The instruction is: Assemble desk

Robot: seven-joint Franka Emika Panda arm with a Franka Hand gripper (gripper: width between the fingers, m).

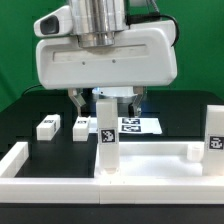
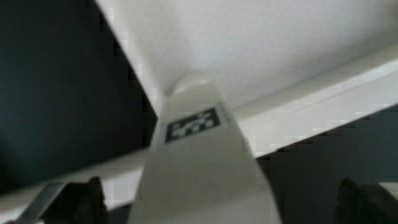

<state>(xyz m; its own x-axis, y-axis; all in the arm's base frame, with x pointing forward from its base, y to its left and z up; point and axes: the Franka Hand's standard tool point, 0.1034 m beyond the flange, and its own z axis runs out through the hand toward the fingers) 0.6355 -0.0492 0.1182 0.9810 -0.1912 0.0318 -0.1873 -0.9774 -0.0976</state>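
Note that the end effector [image 1: 103, 104] is open, its fingers [image 2: 71, 200] either side of an upright leg [image 1: 105, 135] and clear of it. That leg stands on the desk top [image 1: 150, 170] in the foreground. You see a second leg [image 1: 215, 135] upright at the exterior view's right and two loose legs [image 1: 45, 127] lying on the black worktop [image 1: 25, 108] behind.

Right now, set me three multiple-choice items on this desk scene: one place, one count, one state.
1. The leg under the gripper stands
A on the desk top
B on the marker board
C off on the dark surface

2. Legs lying on the table:
A one
B two
C four

3. The gripper is
A shut on a leg
B open
C out of view

Key:
1 A, its foot sits inside the white rim.
2 B, the lying legs are at the exterior view's left.
3 B, the wrist view shows gaps between the fingers and the leg.
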